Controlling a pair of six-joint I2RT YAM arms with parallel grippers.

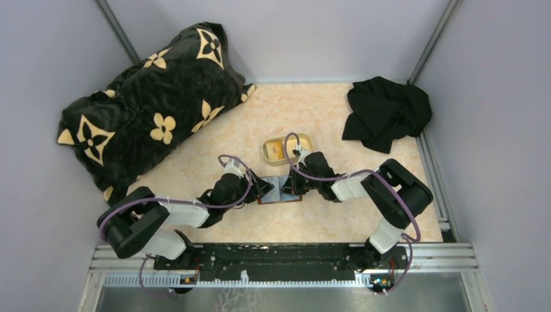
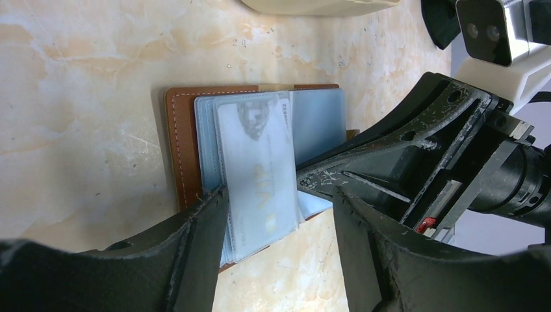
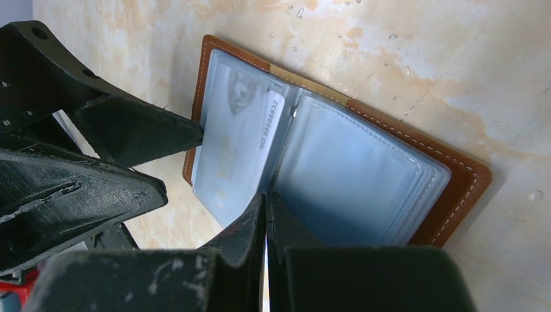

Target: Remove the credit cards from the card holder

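The card holder lies open on the table between both grippers, brown outside, with pale blue-grey clear sleeves inside. A white credit card sits inside the topmost sleeve of one half. My left gripper is open and straddles the near end of that sleeve. One finger touches the outer edge of the sleeve stack, while the other stands apart over bare table. My right gripper is shut, its tips pressed down at the holder's middle fold. The other half's sleeves look empty.
A tan oval tray with something orange in it stands just behind the holder. A black cloth lies at the back right and a large dark patterned cushion at the back left. Grey walls enclose the table.
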